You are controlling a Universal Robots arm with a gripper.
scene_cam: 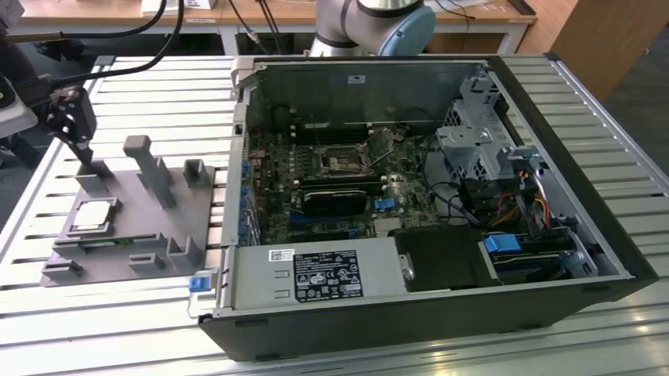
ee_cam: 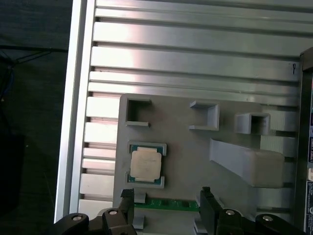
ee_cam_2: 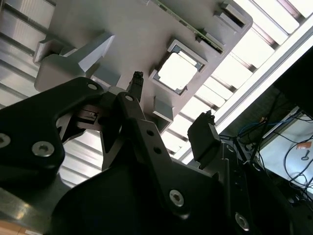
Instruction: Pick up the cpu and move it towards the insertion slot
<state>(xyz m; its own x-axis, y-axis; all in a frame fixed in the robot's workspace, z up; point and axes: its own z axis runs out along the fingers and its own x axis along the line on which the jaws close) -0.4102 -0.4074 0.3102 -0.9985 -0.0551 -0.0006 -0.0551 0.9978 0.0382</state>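
The cpu [scene_cam: 94,213] is a small square chip with a silvery top. It lies flat in a recess of the grey fixture plate [scene_cam: 115,258] at the exterior view's left, and it also appears in both wrist views [ee_cam_2: 177,71] [ee_cam: 145,164]. My gripper [scene_cam: 81,153] hangs above the far end of that plate, open and holding nothing, its fingers [ee_cam: 127,197] apart from the chip. The insertion slot [scene_cam: 343,160] is a dark square socket with a shiny frame on the motherboard inside the open computer case.
The black computer case [scene_cam: 585,211] lies open on the slatted aluminium table [scene_cam: 136,321]. Grey posts [scene_cam: 146,164] rise from the fixture plate beside the cpu. A green memory stick [ee_cam: 166,203] lies on the plate. A long black card [scene_cam: 340,200] sits beside the socket.
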